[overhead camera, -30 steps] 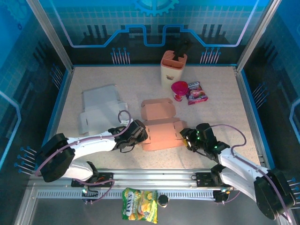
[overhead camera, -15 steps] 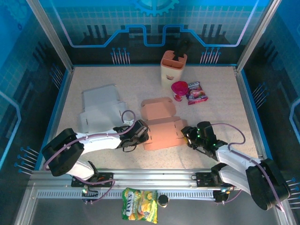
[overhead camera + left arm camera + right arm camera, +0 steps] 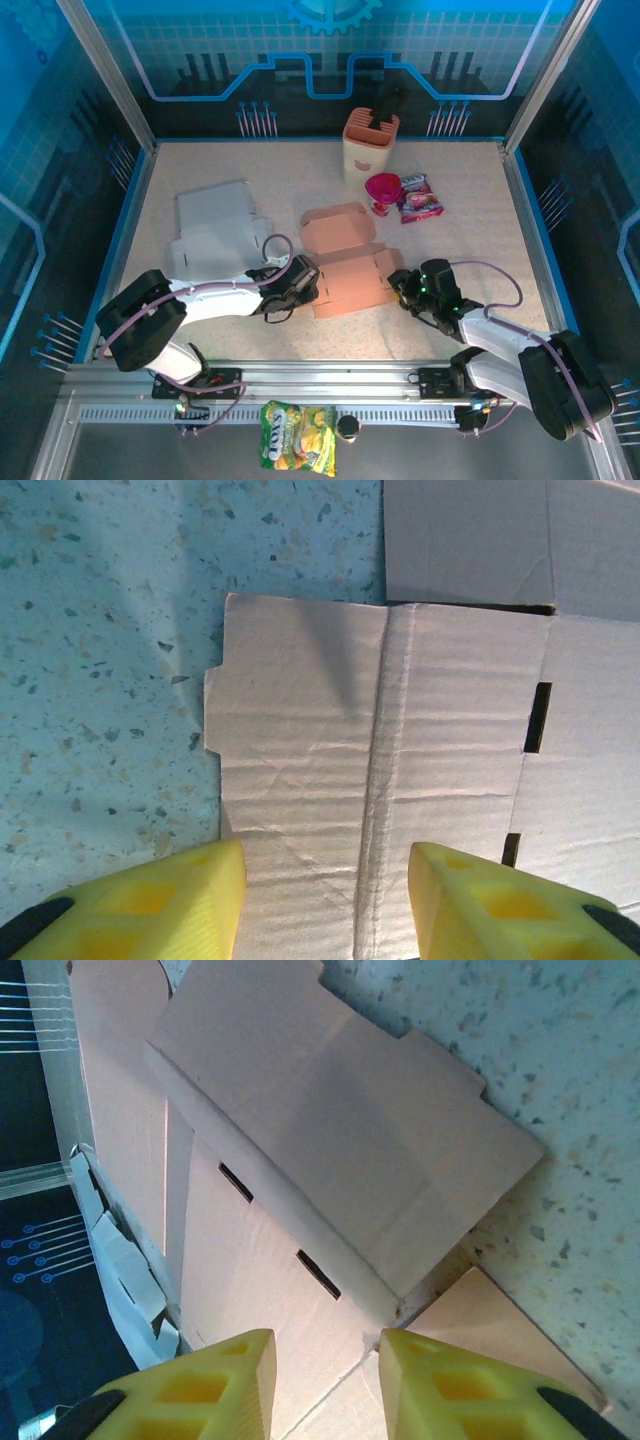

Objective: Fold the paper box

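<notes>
The pink paper box (image 3: 345,272) lies unfolded on the speckled table, its lid panel (image 3: 338,230) toward the back. My left gripper (image 3: 306,284) is low at the box's left edge. In the left wrist view it (image 3: 325,900) stands open over the left flap (image 3: 300,760) and its crease. My right gripper (image 3: 401,288) is at the box's right edge. In the right wrist view it (image 3: 325,1385) is open, and the right side flap (image 3: 330,1140) rises just ahead of its fingertips (image 3: 460,1385).
A flat grey-white box blank (image 3: 215,235) lies to the left. At the back stand a beige holder (image 3: 370,145), a pink cup (image 3: 382,190) and a snack packet (image 3: 420,197). A yellow snack bag (image 3: 298,435) lies beyond the front rail.
Both grippers have pushed in against the box's sides and their jaws have narrowed. The box has slid a little toward the back and turned slightly.
</notes>
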You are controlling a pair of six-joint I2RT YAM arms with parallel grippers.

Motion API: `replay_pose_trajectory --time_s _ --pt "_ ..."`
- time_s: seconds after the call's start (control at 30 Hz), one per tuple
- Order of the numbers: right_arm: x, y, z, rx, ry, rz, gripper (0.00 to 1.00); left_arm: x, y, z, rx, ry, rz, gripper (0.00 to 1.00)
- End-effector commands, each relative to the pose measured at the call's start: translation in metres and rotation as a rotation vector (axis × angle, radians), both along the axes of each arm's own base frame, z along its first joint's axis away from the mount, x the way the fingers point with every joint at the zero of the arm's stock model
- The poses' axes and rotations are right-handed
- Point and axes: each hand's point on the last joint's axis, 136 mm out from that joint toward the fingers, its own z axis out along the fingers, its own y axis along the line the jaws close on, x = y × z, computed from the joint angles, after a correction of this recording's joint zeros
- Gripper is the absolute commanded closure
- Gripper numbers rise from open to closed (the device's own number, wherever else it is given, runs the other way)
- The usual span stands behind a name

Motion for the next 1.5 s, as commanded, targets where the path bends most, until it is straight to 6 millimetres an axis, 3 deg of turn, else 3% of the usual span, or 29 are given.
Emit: replay_pose_trajectory --time_s 0.0,0.23,0.67,0.93,1.47 --pt "-0.001 -0.016 -0.007 -0.074 -0.004 -0.023 0.64 -0.001 -0.002 -0.004 0.009 0.025 -0.019 0.52" --pt "0.001 -0.032 0.0 -0.104 -0.028 -0.043 0.57 -0.002 -0.001 -0.009 0.017 0.036 -0.019 0.53" --pt "0.019 -0.027 -0.001 -0.004 -0.038 -0.062 0.57 -0.003 -0.004 -0.012 0.013 0.047 -0.025 0.56" --pt "0.033 -0.034 -0.001 0.043 -0.071 -0.115 0.57 -0.004 -0.002 -0.014 0.02 0.052 -0.025 0.56" --pt "0.055 -0.038 -0.003 0.19 -0.127 -0.232 0.78 -0.005 0.0 -0.016 0.032 0.054 -0.034 0.57"
